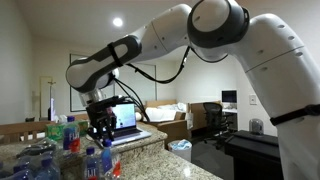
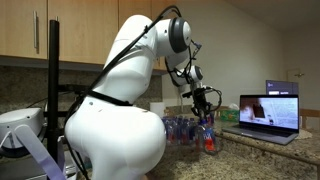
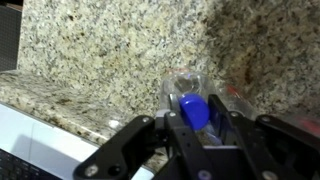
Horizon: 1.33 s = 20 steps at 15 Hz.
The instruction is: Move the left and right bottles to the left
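In the wrist view my gripper is shut on a small clear bottle, its fingers clamping either side of the blue cap, with speckled granite counter behind. In both exterior views the gripper points down over the counter with that bottle, red-labelled, hanging under it. Another small blue-capped bottle stands close beside it near the counter's front. Whether the held bottle touches the counter I cannot tell.
An open laptop stands on the counter just beyond the gripper. Several other bottles and a green box crowd the counter beside the held bottle. A bin stands on the floor past the counter's edge.
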### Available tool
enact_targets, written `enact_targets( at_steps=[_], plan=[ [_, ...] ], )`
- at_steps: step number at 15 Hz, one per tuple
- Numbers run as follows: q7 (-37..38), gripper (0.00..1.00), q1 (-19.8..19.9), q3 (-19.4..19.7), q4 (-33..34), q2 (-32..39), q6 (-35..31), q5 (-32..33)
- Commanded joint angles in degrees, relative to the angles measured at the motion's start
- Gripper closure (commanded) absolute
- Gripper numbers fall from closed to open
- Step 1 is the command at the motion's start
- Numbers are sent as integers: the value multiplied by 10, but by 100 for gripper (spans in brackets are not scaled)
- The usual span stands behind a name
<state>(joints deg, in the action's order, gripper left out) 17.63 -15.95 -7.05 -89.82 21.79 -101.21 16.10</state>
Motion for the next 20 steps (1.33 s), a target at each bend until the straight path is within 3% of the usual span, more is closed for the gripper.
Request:
enact_targets(
  at_steps=[1, 5, 10, 11, 13, 20],
  plan=[
    [46, 88, -20, -1, 49, 32, 15, -19],
    [88, 88, -31, 4, 81, 50, 29, -44],
    [114, 88, -5, 13, 28, 3, 37, -122],
    [111, 88, -3, 18, 63, 33, 40, -126],
    [105, 88, 3, 25, 62, 32, 40, -127],
    [97, 88, 0, 43, 148, 86, 79, -100]
  ],
)
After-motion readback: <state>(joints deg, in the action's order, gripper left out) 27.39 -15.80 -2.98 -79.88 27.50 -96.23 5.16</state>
